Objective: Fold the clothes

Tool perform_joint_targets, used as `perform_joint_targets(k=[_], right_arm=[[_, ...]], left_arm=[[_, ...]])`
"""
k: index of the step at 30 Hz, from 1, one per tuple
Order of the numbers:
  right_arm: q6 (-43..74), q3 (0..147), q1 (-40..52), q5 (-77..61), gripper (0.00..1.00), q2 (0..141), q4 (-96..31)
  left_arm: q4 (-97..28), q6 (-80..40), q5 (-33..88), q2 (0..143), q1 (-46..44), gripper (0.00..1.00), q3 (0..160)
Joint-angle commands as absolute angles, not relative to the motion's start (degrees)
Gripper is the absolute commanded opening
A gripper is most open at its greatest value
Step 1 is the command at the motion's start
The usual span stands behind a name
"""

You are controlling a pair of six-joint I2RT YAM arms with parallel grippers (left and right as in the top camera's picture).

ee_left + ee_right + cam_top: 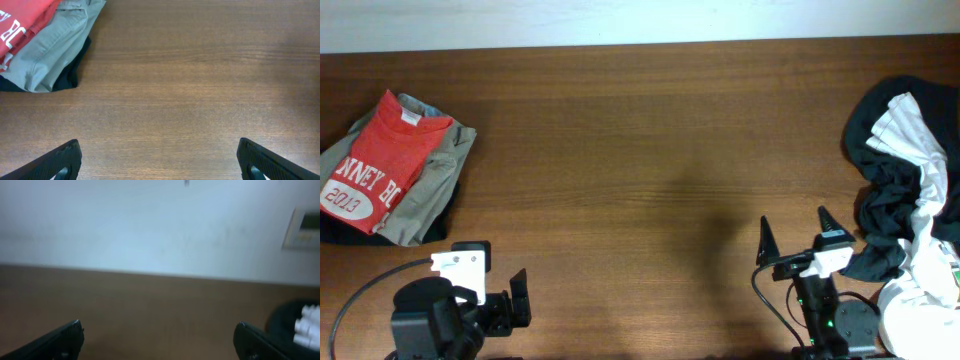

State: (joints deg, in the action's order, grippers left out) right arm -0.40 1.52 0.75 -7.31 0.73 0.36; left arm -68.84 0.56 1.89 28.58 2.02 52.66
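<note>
Folded stack [390,170] L, loose pile [892,190] R, jaws apart

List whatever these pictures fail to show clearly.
- Overhead: the heap of dark and white unfolded clothes runs off the right edge, so the garment count is unclear.
- Overhead: the folded red T-shirt with white print hides part of its lettering in the fold.
- Left wrist: the black garment under the grey-green folded cloth shows only an edge.
- Right wrist: the view is blurred, and the beige wall plate is unreadable.
</note>
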Motion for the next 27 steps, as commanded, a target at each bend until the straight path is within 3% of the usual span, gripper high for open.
perform_joint_targets(k=[1, 20, 25, 27], right_arm=[[-1.67, 0.32, 1.13, -5.74, 0.99, 0.21, -1.37], [-1.67, 0.32, 1.13, -5.72, 0.99, 0.36, -3.92], [-1.67, 0.32, 1.13, -5.72, 0.99, 0.36, -3.92], [-1.67, 0.32, 1.13, -5.72, 0.99, 0.36, -3.92]], left_arm=[[-68.69, 0.43, 1.69, 28.32, 2.13, 0.99, 52.53], [-68.66, 0.43, 1.69, 28.18, 2.13, 0.99, 52.53], [-68.16, 0.45, 1.67, 23.16, 2.13, 0.99, 51.77], [-62.24, 0.45, 1.67, 18.52, 2.13, 0.99, 45.91]])
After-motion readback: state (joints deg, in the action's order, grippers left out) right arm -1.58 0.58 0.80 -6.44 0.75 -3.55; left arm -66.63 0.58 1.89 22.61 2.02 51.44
